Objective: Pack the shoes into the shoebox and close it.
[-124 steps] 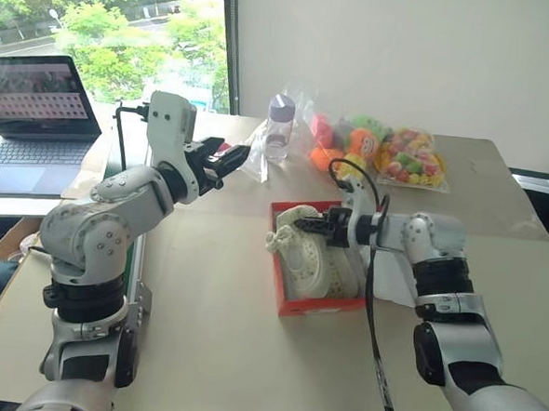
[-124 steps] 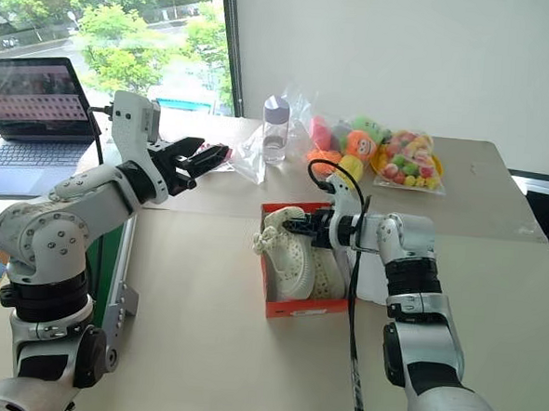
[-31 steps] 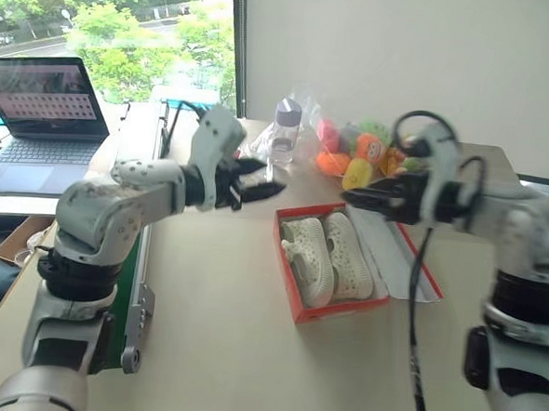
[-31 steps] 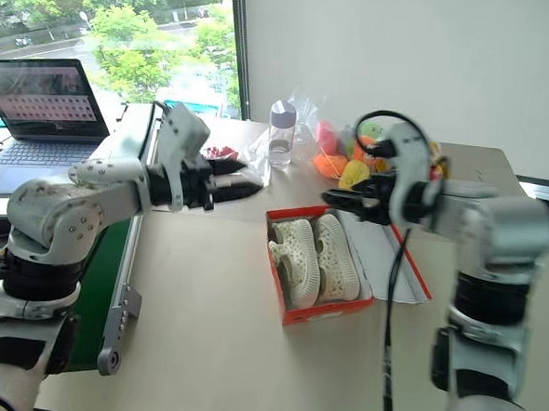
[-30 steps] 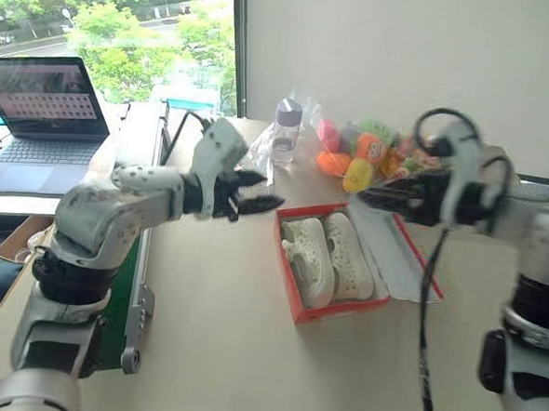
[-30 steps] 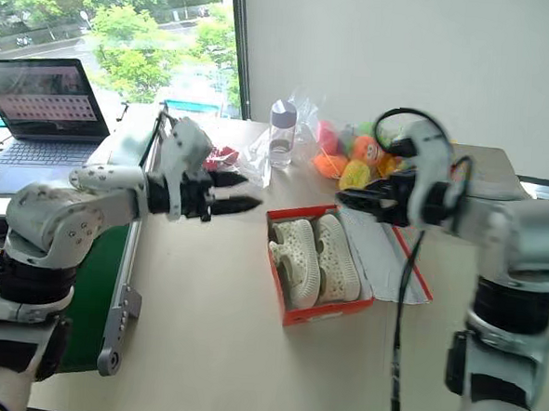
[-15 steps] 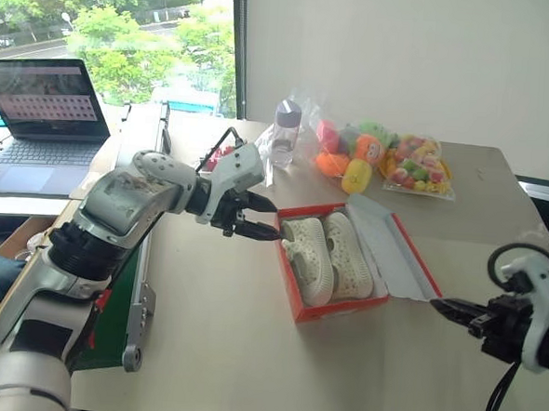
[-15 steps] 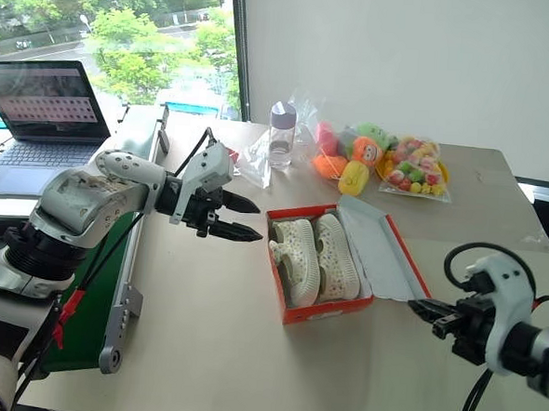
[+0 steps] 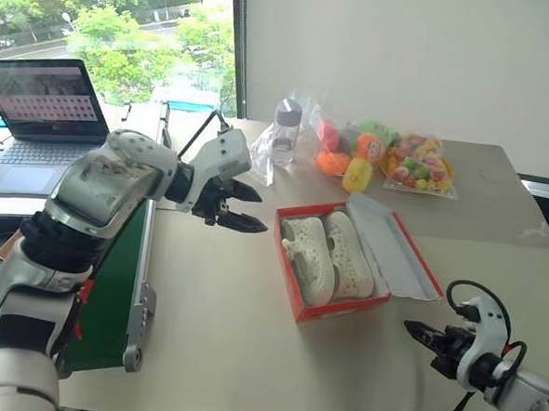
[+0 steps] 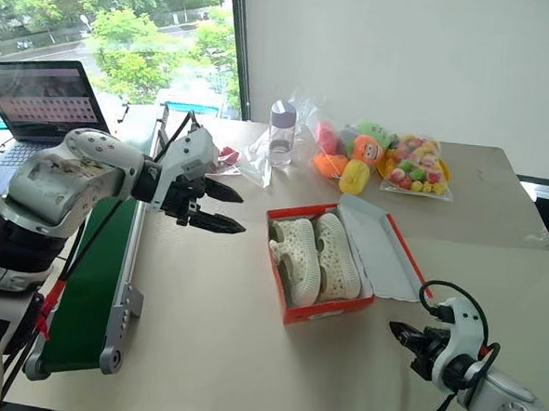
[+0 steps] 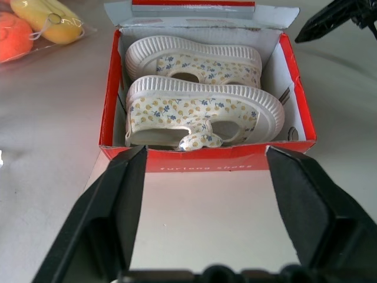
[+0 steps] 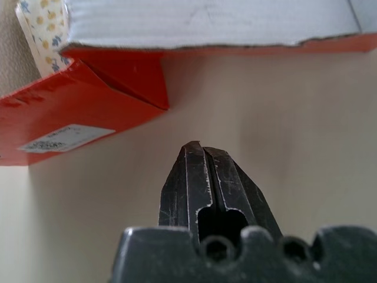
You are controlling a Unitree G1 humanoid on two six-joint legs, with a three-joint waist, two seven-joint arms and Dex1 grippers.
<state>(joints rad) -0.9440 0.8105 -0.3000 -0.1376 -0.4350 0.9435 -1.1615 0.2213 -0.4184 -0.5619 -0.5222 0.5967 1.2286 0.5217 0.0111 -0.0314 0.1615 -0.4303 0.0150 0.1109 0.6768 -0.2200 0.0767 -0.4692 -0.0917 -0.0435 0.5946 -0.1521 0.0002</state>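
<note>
Since a second ago my right arm has dropped from above the box to low over the table's near right part, and my left arm has come down slightly. On the left I see my left gripper hovering above the table with its two fingers spread wide and nothing between them, pointing toward the shoebox, which sits just to its right but clear of it. From the left wrist I look straight into that box: two shoes lie side by side inside it, cream with a small flower print. One shoebox, its lid still hinged open and lying back on the far right side. Further right, my right gripper rests near the table surface, fingers pressed together and empty, its tips aimed at the box's near right corner and a short way off it.
</note>
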